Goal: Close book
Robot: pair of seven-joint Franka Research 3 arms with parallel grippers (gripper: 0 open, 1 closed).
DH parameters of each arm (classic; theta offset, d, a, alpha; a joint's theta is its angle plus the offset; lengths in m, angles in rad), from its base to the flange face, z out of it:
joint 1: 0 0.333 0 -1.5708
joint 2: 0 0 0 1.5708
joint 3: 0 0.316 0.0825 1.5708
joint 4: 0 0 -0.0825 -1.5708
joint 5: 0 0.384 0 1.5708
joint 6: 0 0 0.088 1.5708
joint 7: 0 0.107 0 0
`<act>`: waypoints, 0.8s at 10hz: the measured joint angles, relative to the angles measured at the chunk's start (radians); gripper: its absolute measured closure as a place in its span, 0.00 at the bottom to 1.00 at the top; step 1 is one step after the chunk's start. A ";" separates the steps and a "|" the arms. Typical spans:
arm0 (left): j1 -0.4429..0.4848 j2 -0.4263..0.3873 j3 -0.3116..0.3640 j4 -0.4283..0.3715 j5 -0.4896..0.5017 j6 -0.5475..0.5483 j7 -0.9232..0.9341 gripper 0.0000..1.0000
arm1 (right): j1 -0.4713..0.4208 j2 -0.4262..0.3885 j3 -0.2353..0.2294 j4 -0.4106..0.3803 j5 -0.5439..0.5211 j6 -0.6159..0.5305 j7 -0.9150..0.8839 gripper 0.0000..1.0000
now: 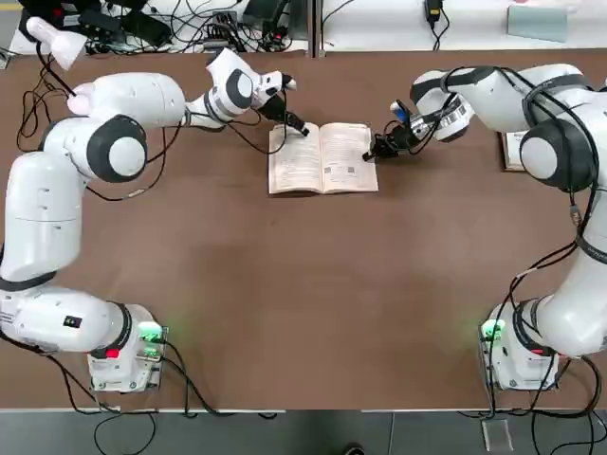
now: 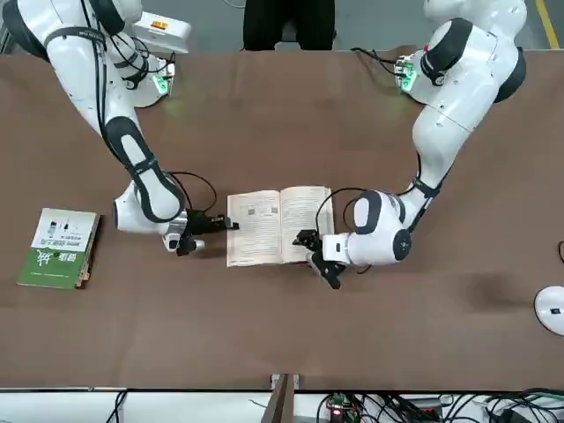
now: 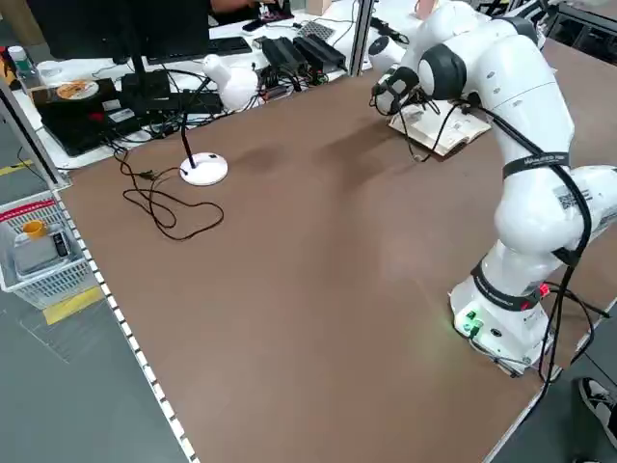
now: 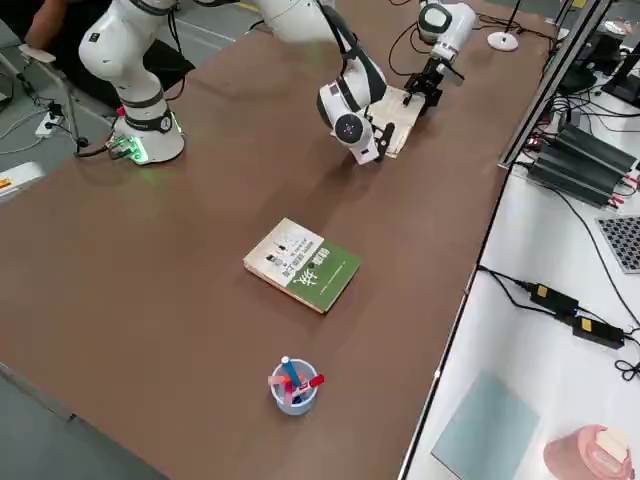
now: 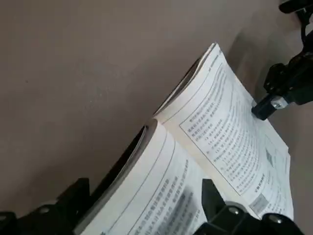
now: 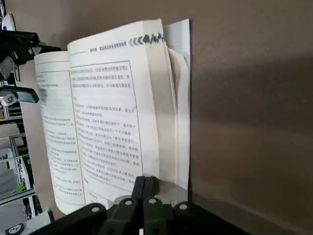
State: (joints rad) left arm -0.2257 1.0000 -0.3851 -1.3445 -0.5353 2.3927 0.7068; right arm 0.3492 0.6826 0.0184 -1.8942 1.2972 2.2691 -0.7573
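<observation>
Paperback book (image 1: 322,158) open, cream printed pages up, flat on brown bench (image 1: 303,303) toward its far edge, roughly midway between the two side edges. Left end effector (image 1: 302,129) at the book's left page near the far corner, black fingers (image 5: 230,210) spread apart with the page edge between them, lifted page stack curling above the cover in the left wrist view. Right end effector (image 1: 372,152) at the book's right page edge, fingers (image 6: 144,193) pressed together, tips touching the outer margin of the page, nothing pinched between them as far as the right wrist view shows. Green-and-white covered book (image 2: 60,248) closed and flat near the bench's right side edge, well apart from the open one. Small cup of pens (image 4: 292,385) close to the right edge of the bench. White desk lamp (image 3: 214,106) with round base near the left far corner, cable looped beside it. Cables and power strips (image 1: 190,28) beyond the far edge. Person (image 2: 289,22) in dark clothing seated behind the near edge, only partly visible.
</observation>
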 joint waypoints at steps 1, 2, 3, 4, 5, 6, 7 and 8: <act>0.004 0.000 -0.003 0.003 -0.001 -0.014 0.000 0.00 | 0.000 0.000 0.000 0.000 0.000 0.000 0.000 0.99; 0.012 0.000 -0.010 0.007 -0.001 -0.031 0.000 0.00 | 0.000 0.000 0.000 0.000 0.000 0.000 0.000 0.99; 0.021 0.000 -0.019 0.010 -0.001 -0.048 0.000 0.00 | 0.000 0.000 0.000 0.000 0.000 -0.001 0.000 0.99; 0.029 0.000 -0.025 0.013 -0.002 -0.064 0.000 0.00 | 0.000 0.000 0.000 0.000 0.000 -0.001 0.000 0.99; 0.039 0.000 -0.031 0.015 -0.006 -0.078 -0.001 0.00 | 0.000 0.000 0.000 0.000 0.000 -0.001 0.000 0.99; 0.047 0.000 -0.037 0.016 -0.019 -0.093 -0.001 0.00 | 0.000 0.000 0.000 0.000 0.000 -0.001 0.000 0.99; 0.055 -0.001 -0.042 0.019 -0.037 -0.108 -0.005 0.00 | 0.000 0.000 0.000 0.000 0.000 -0.001 0.000 0.99; 0.059 -0.002 -0.045 0.022 -0.048 -0.124 -0.015 0.00 | 0.000 0.000 0.000 0.000 0.000 -0.002 0.000 0.99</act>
State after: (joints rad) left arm -0.1670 0.9980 -0.4299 -1.3221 -0.5830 2.2688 0.6915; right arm 0.3491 0.6826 0.0183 -1.8942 1.2972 2.2675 -0.7574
